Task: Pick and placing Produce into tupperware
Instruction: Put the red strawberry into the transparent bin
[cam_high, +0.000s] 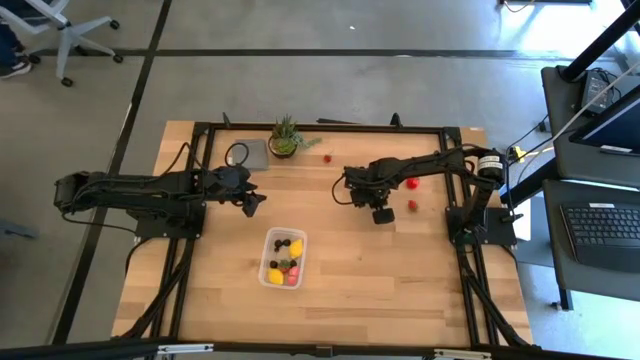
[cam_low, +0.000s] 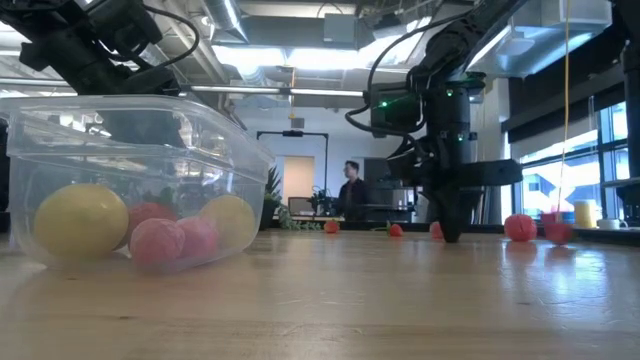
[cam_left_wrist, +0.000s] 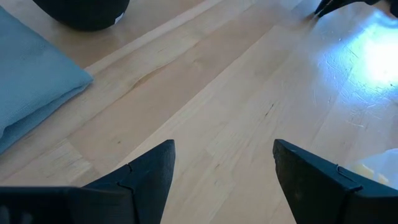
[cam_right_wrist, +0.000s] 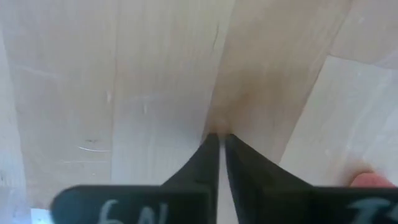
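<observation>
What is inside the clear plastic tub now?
The tub holds yellow lemon-like pieces, pink-red strawberry-like pieces and dark berries. The pieces overlap, so anything beneath them cannot be seen.

Clear lidless tupperware (cam_high: 283, 257) sits upright just below table centre, holding yellow, red and dark produce (cam_high: 283, 262). Loose red pieces (cam_high: 412, 184) lie at 2 o'clock.
</observation>
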